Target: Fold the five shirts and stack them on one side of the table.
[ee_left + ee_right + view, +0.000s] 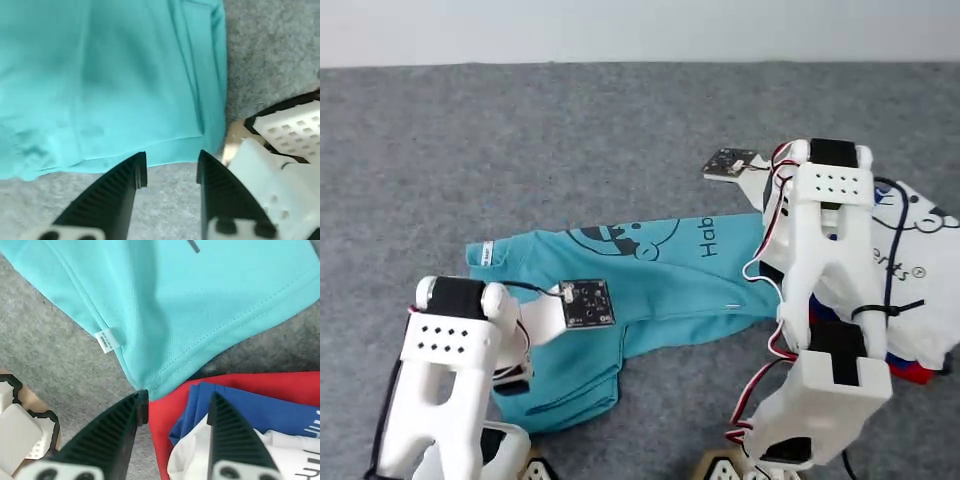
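A teal shirt (650, 285) lies partly folded and rumpled in the middle of the grey table. My left arm (450, 340) stands over its near left part. My left gripper (170, 172) is open, its fingertips just short of the teal shirt's hem (125, 150). My right arm (830, 250) stands over a pile at the right holding a white shirt (920, 240) and a red shirt (910, 372). My right gripper (177, 405) is open over the red shirt (240, 385), beside the teal shirt's corner (150, 385). A blue shirt (250, 412) and the white shirt (195, 460) lie on the red one.
The grey carpet-like table top (520, 150) spreads bare behind and to the left of the shirts. A white care tag (106, 341) sticks out from the teal shirt's seam. White arm-base parts (290, 130) stand close beside my left gripper.
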Robot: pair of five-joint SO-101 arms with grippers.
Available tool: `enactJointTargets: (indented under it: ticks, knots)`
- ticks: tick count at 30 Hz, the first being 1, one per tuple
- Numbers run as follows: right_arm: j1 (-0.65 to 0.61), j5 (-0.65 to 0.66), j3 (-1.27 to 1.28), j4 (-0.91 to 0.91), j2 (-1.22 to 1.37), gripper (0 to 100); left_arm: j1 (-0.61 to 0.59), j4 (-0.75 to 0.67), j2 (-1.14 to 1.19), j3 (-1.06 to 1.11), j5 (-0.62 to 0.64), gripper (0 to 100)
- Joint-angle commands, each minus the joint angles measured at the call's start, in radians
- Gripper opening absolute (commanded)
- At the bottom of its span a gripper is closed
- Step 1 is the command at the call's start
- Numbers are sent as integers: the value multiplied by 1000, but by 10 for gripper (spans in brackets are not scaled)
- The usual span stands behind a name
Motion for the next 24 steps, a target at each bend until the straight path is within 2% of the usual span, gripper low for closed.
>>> enactJointTargets:
  ticks: [1, 4, 7, 9, 11, 15, 19, 24]
  knots:
    - [-8, -26, -35, -22, -67, 202, -6, 25, -26, -94, 11, 172]
    - [-45, -157, -49, -99, -59, 188, -84, -43, -18, -133, 32, 135]
    - [-99, -269, -46, -209, -54, 95, -173, -206, -15, -114, 124, 36]
    - [-136, -290, -46, -291, -33, 4, -210, -334, -15, -67, 227, 15]
    - [-160, -299, -46, -348, 10, 29, -229, -450, -15, -2, 327, 13]
    - [-193, -301, -52, -458, 119, 9, -235, -626, -15, 124, 446, 13]
    - [-193, -301, -52, -567, 214, 10, -236, -707, 57, 180, 480, 13]
    - [-191, -299, -58, -641, 297, 9, -239, -684, 313, 108, 479, 13]
